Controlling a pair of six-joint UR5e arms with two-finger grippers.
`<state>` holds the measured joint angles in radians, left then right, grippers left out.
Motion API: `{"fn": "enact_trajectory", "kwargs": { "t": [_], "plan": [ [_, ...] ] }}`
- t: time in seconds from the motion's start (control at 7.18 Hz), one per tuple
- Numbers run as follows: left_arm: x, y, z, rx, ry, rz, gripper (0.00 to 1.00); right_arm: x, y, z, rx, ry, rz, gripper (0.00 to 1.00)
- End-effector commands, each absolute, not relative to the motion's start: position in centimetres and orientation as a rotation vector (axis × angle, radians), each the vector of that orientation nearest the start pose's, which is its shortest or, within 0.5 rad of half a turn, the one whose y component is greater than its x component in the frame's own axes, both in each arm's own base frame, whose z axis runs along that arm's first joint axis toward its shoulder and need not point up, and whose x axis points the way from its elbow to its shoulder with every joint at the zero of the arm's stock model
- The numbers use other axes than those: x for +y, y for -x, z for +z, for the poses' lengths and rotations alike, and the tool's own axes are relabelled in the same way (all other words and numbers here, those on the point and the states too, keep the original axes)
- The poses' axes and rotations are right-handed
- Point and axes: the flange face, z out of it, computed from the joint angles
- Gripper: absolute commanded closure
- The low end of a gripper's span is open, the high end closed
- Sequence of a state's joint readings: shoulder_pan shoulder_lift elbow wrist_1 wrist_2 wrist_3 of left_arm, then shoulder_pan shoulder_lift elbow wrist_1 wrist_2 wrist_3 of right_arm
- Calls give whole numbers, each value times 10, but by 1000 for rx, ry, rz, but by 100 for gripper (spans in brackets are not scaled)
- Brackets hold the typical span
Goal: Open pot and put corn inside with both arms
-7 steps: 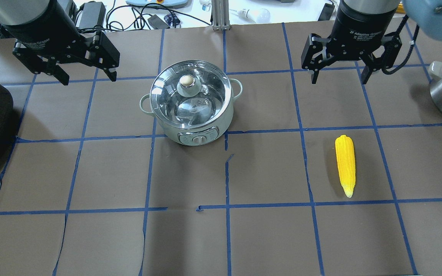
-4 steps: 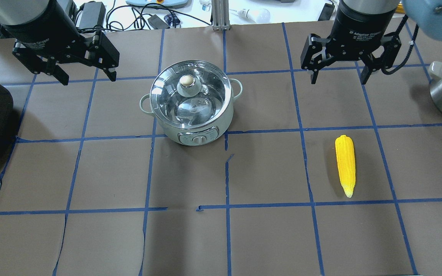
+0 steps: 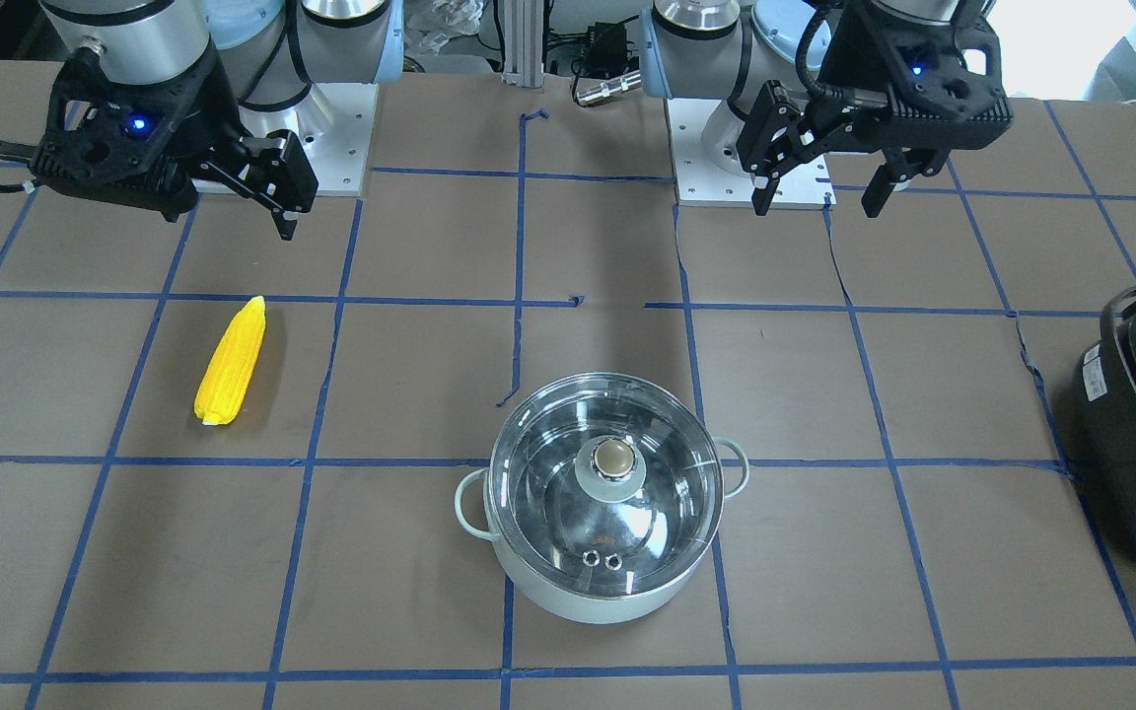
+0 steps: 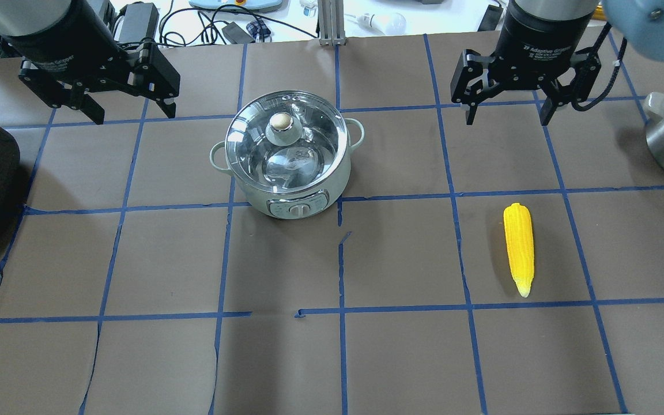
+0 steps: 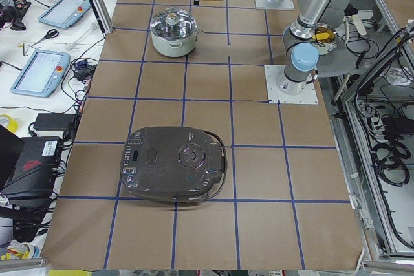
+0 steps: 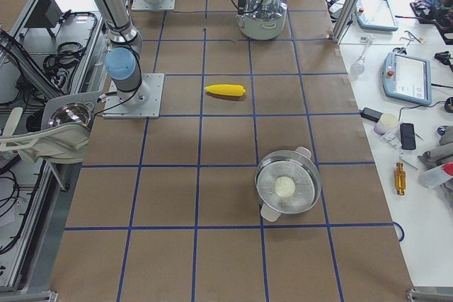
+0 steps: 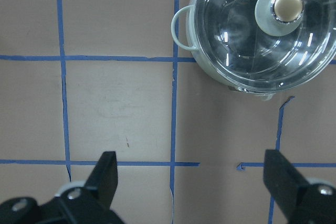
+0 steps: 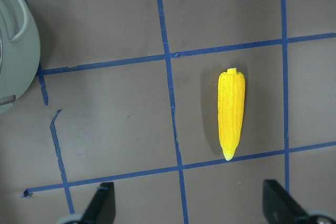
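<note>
The mint-white pot (image 4: pixel 303 196) sits lidded mid-desk (image 4: pixel 395 357), glass lid (image 4: pixel 309 155) and beige knob (image 4: pixel 279 121) on top; the yellow corn (image 4: pixel 519 248) lies flat, well apart, before the right arm (image 4: pixel 545 7), its wrist lettered "2F Adaptive Gripper". Both arms' jaws hang released and empty, the left arm (image 4: pixel 18 11) nearer the pot

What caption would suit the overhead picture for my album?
Left gripper and right gripper hover open above the table; lidded pot and corn sit apart.
</note>
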<state>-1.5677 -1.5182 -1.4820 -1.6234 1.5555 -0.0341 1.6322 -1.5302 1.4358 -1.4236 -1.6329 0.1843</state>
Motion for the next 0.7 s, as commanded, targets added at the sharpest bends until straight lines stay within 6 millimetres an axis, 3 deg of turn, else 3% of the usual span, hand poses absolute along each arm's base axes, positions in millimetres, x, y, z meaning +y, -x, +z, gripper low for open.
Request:
{"fn": "enact_trajectory", "kwargs": {
  "t": [0.0,0.56],
  "plan": [
    [-468,134,539,3159,57,-102,0,-494,-157,519,3206,-184,73,0],
    [-468,134,543,3159,67,-116,0,-493,-157,520,3206,-184,68,0]
  ]
}}
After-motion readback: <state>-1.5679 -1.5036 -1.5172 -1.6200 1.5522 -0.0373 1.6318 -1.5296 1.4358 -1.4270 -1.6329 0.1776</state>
